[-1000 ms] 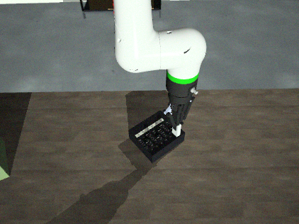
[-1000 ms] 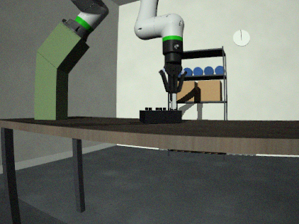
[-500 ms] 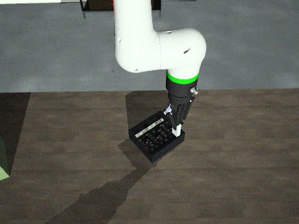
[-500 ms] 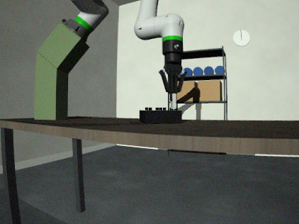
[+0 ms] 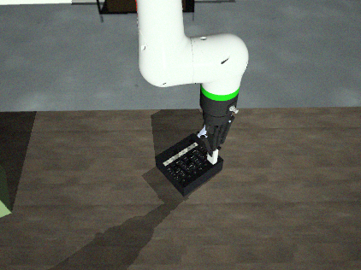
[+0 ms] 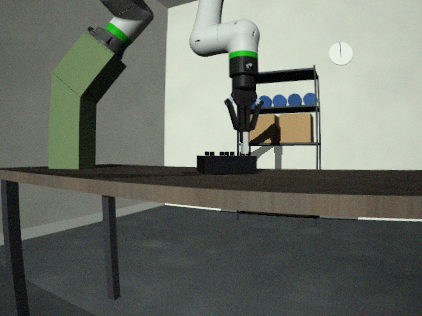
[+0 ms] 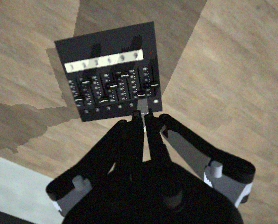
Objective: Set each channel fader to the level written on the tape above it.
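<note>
The black lighting desk (image 5: 189, 164) stands flat on the wooden table, also in the side view (image 6: 226, 164) and the wrist view (image 7: 111, 71). A pale tape strip (image 7: 105, 62) with small written levels runs above several channel faders (image 7: 107, 90). My gripper (image 7: 143, 106) is shut with nothing between the fingers. Its closed fingertips point down at the near end of the rightmost fader slots (image 7: 147, 85), beside a fader cap (image 7: 142, 95). In the overhead view the fingertips (image 5: 212, 155) sit at the desk's right corner. I cannot tell whether they touch the cap.
A green block (image 6: 75, 108) carries the arm's base at the left. A metal shelf (image 6: 285, 113) with blue objects and brown boxes stands behind the table. The table's front edge (image 6: 210, 198) runs across the side view.
</note>
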Robot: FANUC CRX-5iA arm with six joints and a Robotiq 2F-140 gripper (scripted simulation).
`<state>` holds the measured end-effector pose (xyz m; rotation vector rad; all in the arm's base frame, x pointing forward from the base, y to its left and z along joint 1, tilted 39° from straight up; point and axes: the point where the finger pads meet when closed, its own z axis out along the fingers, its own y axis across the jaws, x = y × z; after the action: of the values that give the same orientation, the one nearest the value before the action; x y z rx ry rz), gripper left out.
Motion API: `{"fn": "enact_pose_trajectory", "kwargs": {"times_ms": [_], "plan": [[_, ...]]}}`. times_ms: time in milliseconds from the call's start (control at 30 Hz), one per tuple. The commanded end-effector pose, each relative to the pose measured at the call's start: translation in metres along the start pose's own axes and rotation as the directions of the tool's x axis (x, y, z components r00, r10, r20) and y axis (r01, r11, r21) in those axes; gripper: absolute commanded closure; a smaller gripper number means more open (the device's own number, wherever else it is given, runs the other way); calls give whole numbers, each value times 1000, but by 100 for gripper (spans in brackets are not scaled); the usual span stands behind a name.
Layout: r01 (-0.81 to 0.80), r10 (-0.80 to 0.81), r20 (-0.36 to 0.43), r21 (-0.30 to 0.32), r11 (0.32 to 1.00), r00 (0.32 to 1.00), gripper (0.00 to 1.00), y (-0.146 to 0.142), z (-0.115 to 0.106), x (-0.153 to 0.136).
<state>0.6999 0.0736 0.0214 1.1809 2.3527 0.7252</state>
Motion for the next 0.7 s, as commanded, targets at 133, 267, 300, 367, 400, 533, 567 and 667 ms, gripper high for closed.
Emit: {"fn": "enact_pose_trajectory", "kwargs": {"times_ms": [133, 267, 300, 367, 400, 533, 567, 667], "plan": [[0, 0, 0, 0, 1000, 1000, 100, 0, 0, 1], [0, 0, 0, 0, 1000, 1000, 100, 0, 0, 3], [0, 0, 0, 0, 1000, 1000, 100, 0, 0, 3], [0, 0, 0, 0, 1000, 1000, 100, 0, 0, 4], [0, 0, 0, 0, 1000, 1000, 100, 0, 0, 5], [0, 0, 0, 0, 1000, 1000, 100, 0, 0, 7], [0, 0, 0, 0, 1000, 1000, 100, 0, 0, 7], [0, 0, 0, 0, 1000, 1000, 100, 0, 0, 8]]}}
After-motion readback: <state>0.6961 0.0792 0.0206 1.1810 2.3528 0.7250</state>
